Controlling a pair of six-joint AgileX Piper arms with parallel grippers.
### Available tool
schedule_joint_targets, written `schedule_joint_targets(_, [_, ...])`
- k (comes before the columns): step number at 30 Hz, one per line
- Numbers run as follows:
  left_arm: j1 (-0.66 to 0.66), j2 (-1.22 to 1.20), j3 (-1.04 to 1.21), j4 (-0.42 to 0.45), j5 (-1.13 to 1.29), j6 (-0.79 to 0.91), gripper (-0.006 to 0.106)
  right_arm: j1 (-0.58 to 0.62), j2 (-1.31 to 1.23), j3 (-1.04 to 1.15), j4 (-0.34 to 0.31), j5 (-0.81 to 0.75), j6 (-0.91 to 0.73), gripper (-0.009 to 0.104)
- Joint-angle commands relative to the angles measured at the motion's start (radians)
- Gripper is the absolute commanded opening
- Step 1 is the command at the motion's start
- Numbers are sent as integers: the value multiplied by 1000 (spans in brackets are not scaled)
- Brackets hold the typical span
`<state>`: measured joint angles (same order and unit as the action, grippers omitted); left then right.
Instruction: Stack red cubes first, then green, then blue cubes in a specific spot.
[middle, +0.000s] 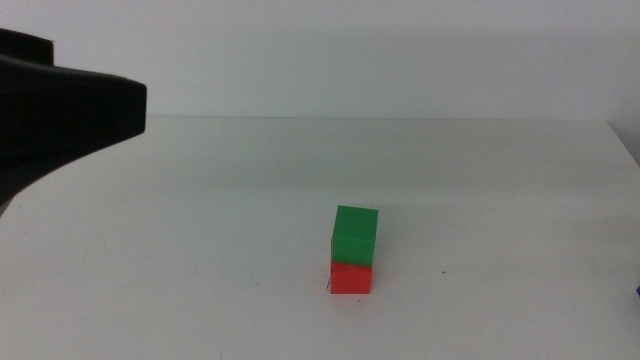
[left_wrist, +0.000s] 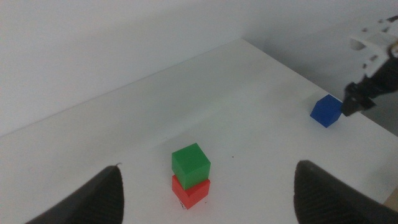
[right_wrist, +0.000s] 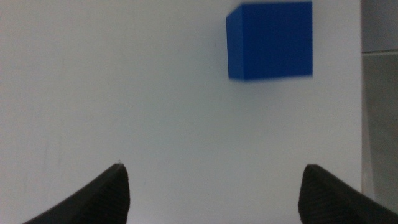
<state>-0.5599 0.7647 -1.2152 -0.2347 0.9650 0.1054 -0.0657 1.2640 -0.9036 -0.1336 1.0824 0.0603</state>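
Green cube sits on the red cube mid-table; my middle view misses the blue cube, which lies near the table's edge beside the right gripper. Right fingers are spread, empty. Left gripper, fingers released, hangs back.

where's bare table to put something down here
Bare table lies wide between the green cube stacked on the red cube and the blue cube, and behind the stack toward the wall. It is tight by the blue cube, where the right gripper is. The left gripper, fingers open, hangs back.
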Motion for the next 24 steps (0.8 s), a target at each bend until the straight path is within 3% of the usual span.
schedule_joint_targets(1, [1,-3,1,1,-13,2,94,-66,71,-30,43,-52,-75,93])
schedule_joint_targets(6, [1,-3,1,1,-13,2,94,-220,219,-91,144,-65,-206,93])
schedule_joint_targets(19, [1,-3,1,1,-13,2,94,-252,416,-104,103,-263,-251,92])
schedule_joint_targets(22, [1,-3,1,1,-13,2,94,-252,457,-104,103,-287,-251,84])
schedule_joint_targets(24, [1,-3,1,1,-13,2,94,-252,481,-104,103,-303,-251,72])
